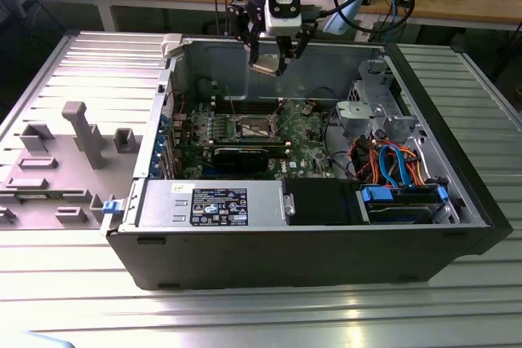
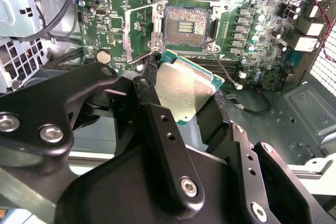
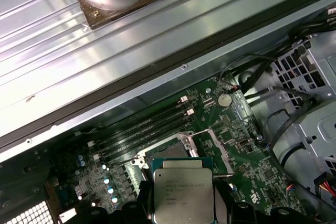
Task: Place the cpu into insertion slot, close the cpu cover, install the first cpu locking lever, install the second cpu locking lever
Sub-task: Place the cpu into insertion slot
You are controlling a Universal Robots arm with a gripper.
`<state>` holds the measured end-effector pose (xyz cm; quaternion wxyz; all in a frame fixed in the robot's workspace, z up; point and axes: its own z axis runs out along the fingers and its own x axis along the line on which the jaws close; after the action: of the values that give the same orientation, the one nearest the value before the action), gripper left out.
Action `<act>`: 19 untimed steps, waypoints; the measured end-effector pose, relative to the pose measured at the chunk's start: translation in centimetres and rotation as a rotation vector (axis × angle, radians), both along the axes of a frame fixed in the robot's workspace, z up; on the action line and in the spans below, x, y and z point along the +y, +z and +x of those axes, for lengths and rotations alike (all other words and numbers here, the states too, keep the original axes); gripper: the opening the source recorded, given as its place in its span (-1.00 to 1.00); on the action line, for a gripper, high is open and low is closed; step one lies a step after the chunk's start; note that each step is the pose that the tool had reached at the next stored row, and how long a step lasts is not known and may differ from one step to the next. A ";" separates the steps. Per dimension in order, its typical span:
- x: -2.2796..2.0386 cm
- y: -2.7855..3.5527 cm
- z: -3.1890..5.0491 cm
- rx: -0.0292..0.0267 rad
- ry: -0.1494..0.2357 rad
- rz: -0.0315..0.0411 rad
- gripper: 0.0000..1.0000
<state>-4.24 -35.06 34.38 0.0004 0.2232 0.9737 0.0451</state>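
Gripper (image 1: 276,55) pinching the cpu (image 2: 185,90) by two edges, chip tilted; insertion slot (image 2: 188,24) lies below, slightly ahead (contact field bare, unoccupied)

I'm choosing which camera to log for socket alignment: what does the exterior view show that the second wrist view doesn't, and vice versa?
Exterior view adds: the whole open computer case, its power supply, and a grey fixture tray at the exterior view's left. Second wrist view adds: the insertion slot close up, its gold-brown contact field bare. Shared: the gripper shut on the cpu, held above the green motherboard, not yet seated.
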 end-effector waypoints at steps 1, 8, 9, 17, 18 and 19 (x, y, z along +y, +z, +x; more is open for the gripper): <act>0.00 0.00 0.00 0.0000 -0.001 0.0000 0.09; 0.00 0.00 0.00 0.0000 -0.007 0.0000 0.09; 0.00 0.00 0.00 0.0000 -0.008 0.0000 0.09; 0.00 0.00 0.00 0.0000 -0.016 0.0000 0.09; 0.00 0.00 0.00 0.0000 -0.017 0.0000 0.09; 0.00 0.00 0.00 0.0000 -0.018 0.0000 0.09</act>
<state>-4.24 -35.06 34.38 0.0009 0.2320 0.9717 0.0451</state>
